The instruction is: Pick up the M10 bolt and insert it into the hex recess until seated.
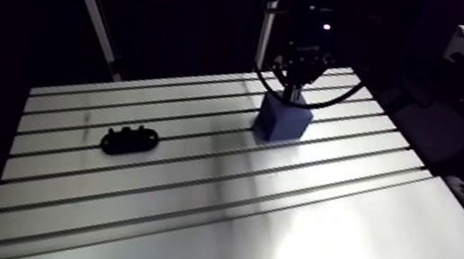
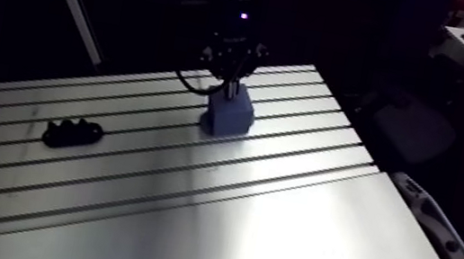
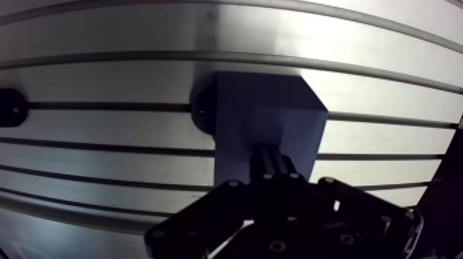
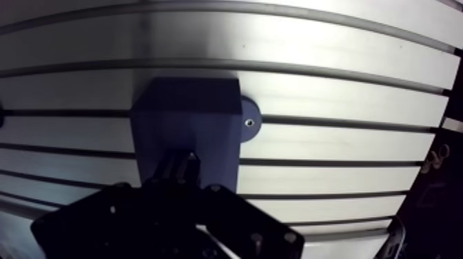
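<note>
The black two-finger gripper has its fingers drawn almost together, directly above the blue square plastic block. In the arm view a short pale upright shaft, which I take for the M10 bolt, seems clamped between them and reaches the block's top. The bolt is probably stiff, smooth and rather heavy, so it is best gripped near the head. A small black part lies on the slotted aluminium table, at eight o'clock from the block and well apart.

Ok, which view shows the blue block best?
The wrist view: the blue block sits close and large, base flange visible, though the gripper covers its near edge. The arm view shows it small, whole, under the gripper.
</note>
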Controlling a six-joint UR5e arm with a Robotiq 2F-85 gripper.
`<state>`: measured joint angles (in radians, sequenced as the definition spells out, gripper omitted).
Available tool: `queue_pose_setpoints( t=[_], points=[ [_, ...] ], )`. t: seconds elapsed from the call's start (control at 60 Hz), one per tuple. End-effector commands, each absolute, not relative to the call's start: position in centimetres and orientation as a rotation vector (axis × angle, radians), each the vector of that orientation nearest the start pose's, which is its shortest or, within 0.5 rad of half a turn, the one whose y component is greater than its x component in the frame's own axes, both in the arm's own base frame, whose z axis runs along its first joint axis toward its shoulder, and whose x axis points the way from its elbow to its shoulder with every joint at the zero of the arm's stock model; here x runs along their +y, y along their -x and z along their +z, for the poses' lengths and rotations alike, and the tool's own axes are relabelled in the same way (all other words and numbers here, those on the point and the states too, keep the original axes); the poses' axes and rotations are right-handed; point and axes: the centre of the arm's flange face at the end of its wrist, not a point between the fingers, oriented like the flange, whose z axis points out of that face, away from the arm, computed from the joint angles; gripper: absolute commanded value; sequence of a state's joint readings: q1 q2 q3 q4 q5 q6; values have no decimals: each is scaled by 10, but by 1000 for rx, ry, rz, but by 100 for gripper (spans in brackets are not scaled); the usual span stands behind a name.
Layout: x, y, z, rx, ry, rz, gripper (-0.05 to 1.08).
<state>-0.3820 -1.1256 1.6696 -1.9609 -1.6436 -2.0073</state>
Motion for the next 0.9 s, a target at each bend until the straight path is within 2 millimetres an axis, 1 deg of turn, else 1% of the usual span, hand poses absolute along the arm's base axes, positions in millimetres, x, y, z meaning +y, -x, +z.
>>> queue_pose_setpoints(
  t=[0.017,0.2,0.9],
  points=[
    [108,606,229,2970,91,8,105],
    [108,607,231,2974,91,11,105],
    [107,605,229,2967,108,8,105]
  ],
)
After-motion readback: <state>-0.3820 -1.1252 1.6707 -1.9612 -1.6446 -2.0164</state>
